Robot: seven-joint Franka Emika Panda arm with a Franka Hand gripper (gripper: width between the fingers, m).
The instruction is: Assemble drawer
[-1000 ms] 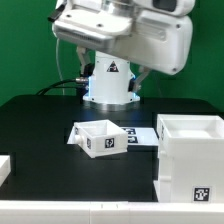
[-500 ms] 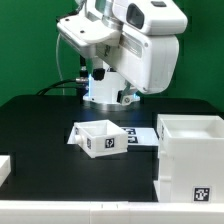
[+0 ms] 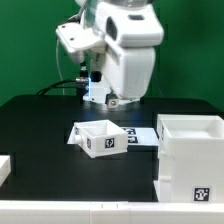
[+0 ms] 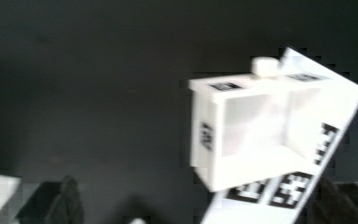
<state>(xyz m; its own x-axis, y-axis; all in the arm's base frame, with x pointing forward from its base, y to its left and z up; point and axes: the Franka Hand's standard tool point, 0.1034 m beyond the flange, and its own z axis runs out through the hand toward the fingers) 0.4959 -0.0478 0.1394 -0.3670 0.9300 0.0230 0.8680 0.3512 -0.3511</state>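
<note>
- Since the earlier exterior frames the arm (image 3: 125, 50) has swung round above its base, and its bulky white head now sits narrower and nearer the middle. The parts on the table have not shifted.
- Exterior view: the drawer's big housing (image 3: 190, 150) stands at the exterior view's right, open top up. A small tray (image 3: 100, 138) sits mid-table, open side up and just in front of the marker board (image 3: 143, 135). This is probably a layout that leaves each part free to be reached from above. A further white piece (image 3: 4, 168) is cut off at the left edge.
- Wrist view: the camera looks down on the tray (image 4: 265, 130) with its knob (image 4: 261, 67) at one end. The gripper (image 4: 96, 205) hangs high and well apart from it — dark fingers seemingly spread, nothing between them.
- Judgement: the arm is lining up over the tray for a first pick.
</note>
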